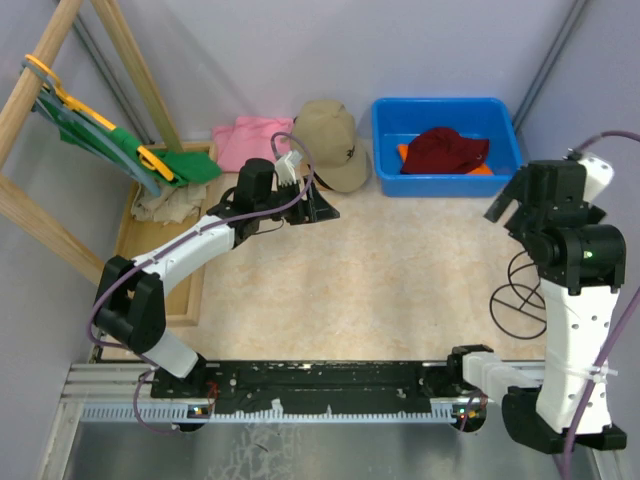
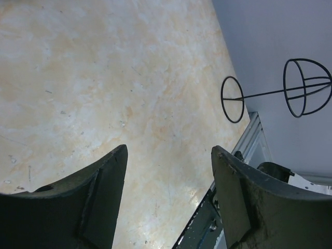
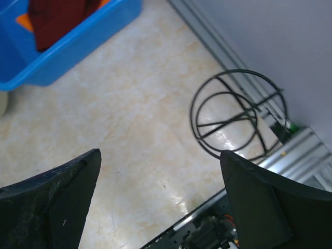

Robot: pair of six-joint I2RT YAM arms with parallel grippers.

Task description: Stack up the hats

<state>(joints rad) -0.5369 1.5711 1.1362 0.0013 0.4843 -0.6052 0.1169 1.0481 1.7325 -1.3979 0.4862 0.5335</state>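
A tan cap (image 1: 330, 140) lies at the back of the table, just left of a blue bin (image 1: 510, 135). In the bin a dark red hat (image 1: 445, 150) rests on top of a bright orange hat (image 1: 485, 170), of which only slivers show. My left gripper (image 1: 322, 207) hovers open just in front of the tan cap; in its wrist view the left gripper (image 2: 168, 150) has only bare table between the fingers. My right gripper (image 1: 503, 200) stands open near the bin's front right corner, also empty. Its wrist view shows the right gripper (image 3: 161, 153), the bin (image 3: 78, 46) and the red hat (image 3: 57, 21).
A pink folded cloth (image 1: 250, 140) lies left of the tan cap. A green garment on a yellow hanger (image 1: 120, 150) hangs from a wooden rack at the left, above a wooden tray (image 1: 130, 235). A black wire stand (image 1: 520, 300) lies by the right arm.
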